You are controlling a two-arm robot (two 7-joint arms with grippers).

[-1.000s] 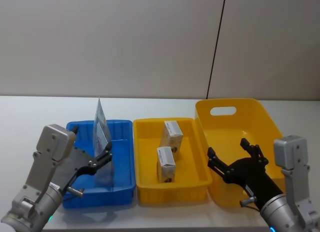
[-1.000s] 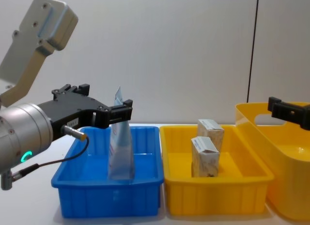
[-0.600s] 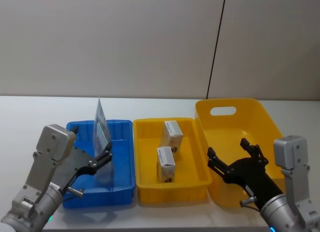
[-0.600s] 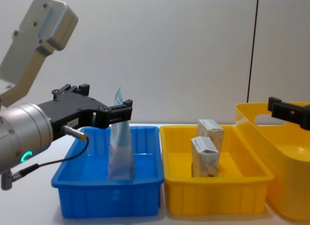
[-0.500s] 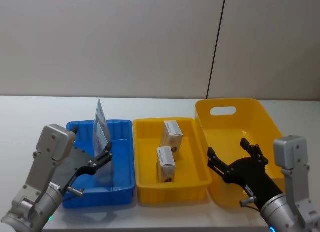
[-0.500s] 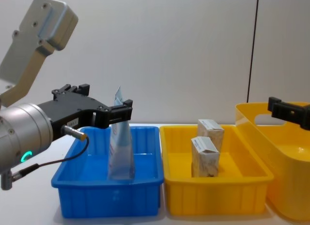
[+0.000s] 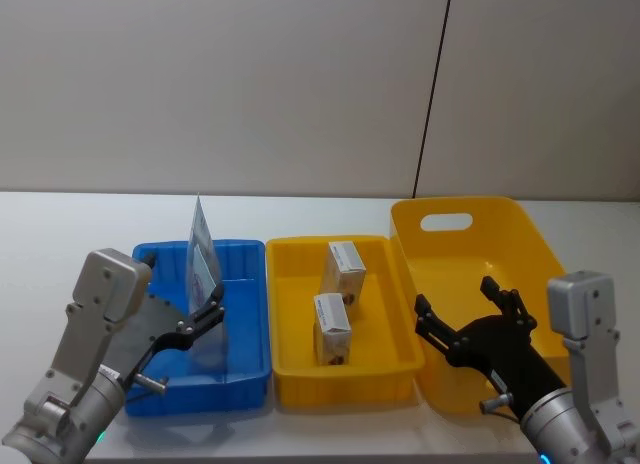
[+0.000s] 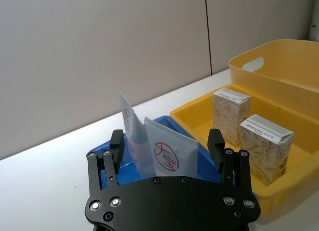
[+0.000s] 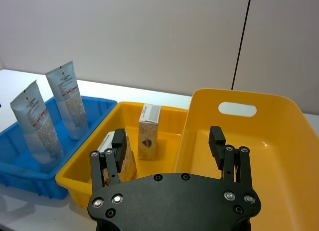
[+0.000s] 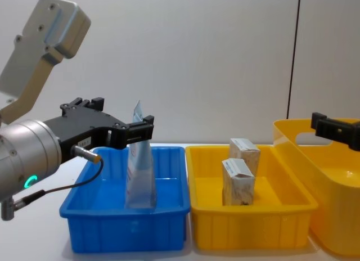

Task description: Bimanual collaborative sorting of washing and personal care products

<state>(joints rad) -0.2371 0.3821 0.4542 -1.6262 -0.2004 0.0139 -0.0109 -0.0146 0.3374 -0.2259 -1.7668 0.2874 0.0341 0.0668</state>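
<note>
- Head view: my left end effector (image 7: 195, 319) hangs released over the blue tray (image 7: 200, 396). My right end effector (image 7: 455, 299), also released, hovers over the basket (image 7: 520, 224).
- Left wrist view: two upright tubes (image 8: 169, 154) in the blue tray show between my spread fingers (image 8: 117, 144).
- Right wrist view: two boxes (image 9: 148, 129) stand in the yellow tray (image 9: 109, 124); one finger hides part of the nearer.
- Chest view: the trays sit just beside each other on the counter (image 10: 39, 233).

Left tray (image 7: 240, 247), middle tray (image 7: 292, 386), handled basket (image 7: 522, 227) set side by side on table (image 7: 60, 224), left to right. In left tray: near tube (image 9: 37, 124) stood before far tube (image 9: 70, 104). In middle tray: near box (image 7: 332, 329) placed before far box (image 7: 344, 271).
</note>
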